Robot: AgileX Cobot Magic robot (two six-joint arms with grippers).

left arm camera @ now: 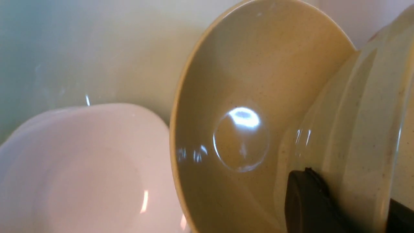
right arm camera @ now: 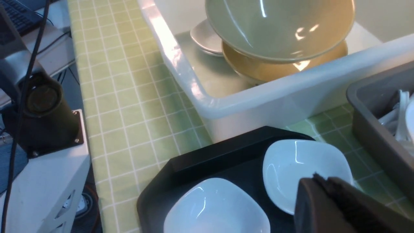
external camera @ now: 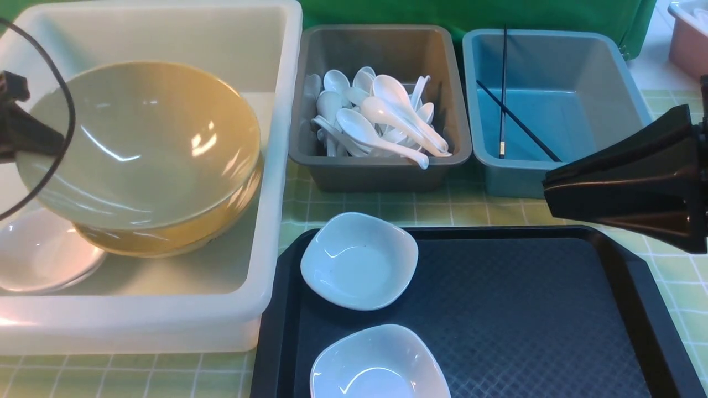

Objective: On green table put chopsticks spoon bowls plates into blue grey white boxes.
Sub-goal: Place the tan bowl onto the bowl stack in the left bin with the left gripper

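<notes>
Left pincer (left arm camera: 352, 197) tight on bowl (external camera: 138, 143) rim, right pincer (external camera: 546, 187) closed.

The green table (external camera: 470, 207), printed with a pale square grid, carries three boxes set in a row: the white box (external camera: 276, 166) at the left, the grey box (external camera: 381, 177) in the middle, the blue box (external camera: 509, 179) at the right. A black tray (external camera: 525, 309) is placed nearer, just beside the white box.
</notes>
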